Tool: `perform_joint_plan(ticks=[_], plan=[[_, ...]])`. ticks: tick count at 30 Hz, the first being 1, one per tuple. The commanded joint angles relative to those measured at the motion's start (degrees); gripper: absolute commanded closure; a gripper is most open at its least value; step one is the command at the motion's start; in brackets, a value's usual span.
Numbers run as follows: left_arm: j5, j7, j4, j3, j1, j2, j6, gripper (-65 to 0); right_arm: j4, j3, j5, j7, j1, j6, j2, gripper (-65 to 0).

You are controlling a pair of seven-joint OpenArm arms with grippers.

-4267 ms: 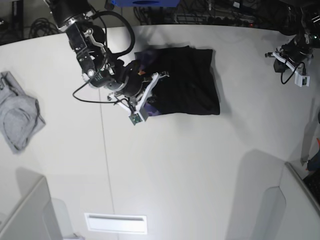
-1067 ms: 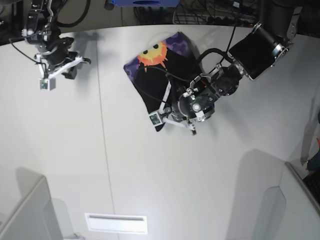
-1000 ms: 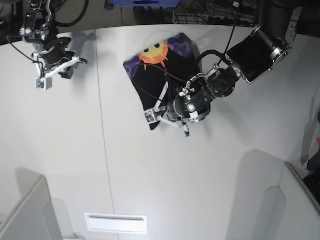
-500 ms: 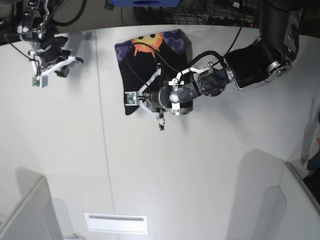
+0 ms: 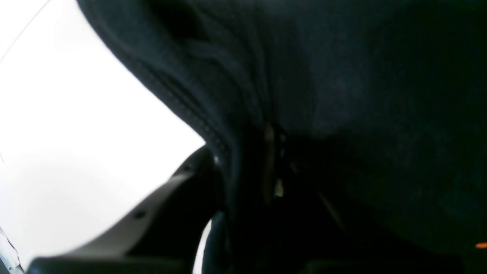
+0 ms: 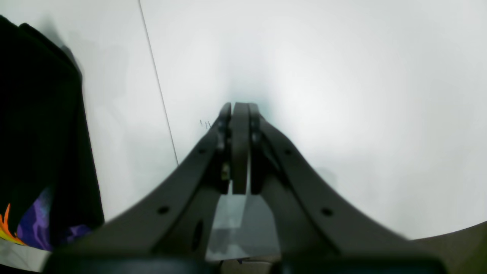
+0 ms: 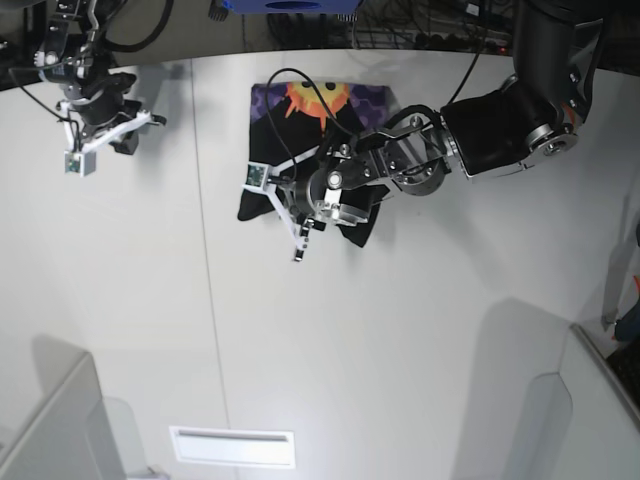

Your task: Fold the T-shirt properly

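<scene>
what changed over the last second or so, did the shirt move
Yes. The left gripper, shut on the shirt, dragged the near side of the bundle toward the base view's left and turned it, so the sun print now sits square at the far edge. The right gripper stayed parked over bare table at far left, jaws closed and empty.

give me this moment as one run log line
left gripper: shut on T-shirt, middle of near edge | right gripper: shut, empty, off table
</scene>
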Motion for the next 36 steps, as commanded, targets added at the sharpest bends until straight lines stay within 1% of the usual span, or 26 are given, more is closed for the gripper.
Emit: perform_joint_plan(ticks=[1, 15, 17, 20, 24, 26, 28, 30, 31, 32, 33, 34, 36], plan=[[0.4, 0.5, 0.6, -0.3, -0.9, 0.2, -0.1, 0.0, 0.7, 0.2, 0.5, 0.8, 0.0, 0.5, 0.5, 0.0], [0.3, 0.8, 0.7, -0.4, -1.6, 0.0, -0.2, 0.0, 0.7, 0.2, 0.5, 0.8, 0.3, 0.5, 0.5, 0.0], [0.3, 0.8, 0.7, -1.2, -1.7, 0.2, -0.2, -9.1, 0.7, 0.1, 0.5, 0.8, 0.3, 0.5, 0.5, 0.0], [0.3, 0.8, 0.8, -5.2, -1.6, 0.7, -0.2, -23.9, 0.7, 0.0, 0.5, 0.8, 0.3, 0.5, 0.5, 0.0], [0.3, 0.8, 1.0, -9.0, -1.6, 1.1, -0.2, -40.2, 0.7, -0.2, 0.5, 0.6, 0.2, 0.5, 0.5, 0.0], [0.3, 0.8, 2.2, -10.5, -1.6, 1.3, -0.2, -46.6, 0.7, -0.2, 0.5, 0.6, 0.1, 0.5, 0.5, 0.0], [0.3, 0.8, 4.2, -13.0, -1.6, 1.3, -0.2, -49.9, 0.7, -0.3, 0.5, 0.6, 0.1, 0.5, 0.5, 0.0], [0.3, 0.8, 6.5, -16.8, -1.2, 1.4, -0.2, -50.2, 0.7, -0.3, 0.5, 0.6, 0.0, 0.5, 0.5, 0.0], [0.3, 0.8, 8.6, -20.0, -0.9, 1.4, -0.2, -49.7, 0.7, -0.3, 0.5, 0.6, 0.0, 0.5, 0.5, 0.0], [0.2, 0.8, 11.2, -23.7, -0.1, 1.2, -0.2, -47.2, 0.7, -0.3, 0.5, 0.6, -0.2, 0.5, 0.5, 0.0], [0.2, 0.8, 13.5, -27.0, 1.4, 1.1, -0.2, -42.9, 0.8, -0.2, 0.5, 0.8, -0.6, 0.5, 0.5, 0.0], [0.3, 0.8, 16.4, -31.7, 3.1, 1.0, -0.2, -35.4, 1.0, 0.0, 0.5, 1.1, -1.4, 0.5, 0.5, 0.0], [0.9, 0.8, 21.5, -41.5, 8.8, 0.7, -0.2, -13.8, 1.3, 0.2, 0.5, 3.7, -3.2, 0.5, 0.6, 0.0]])
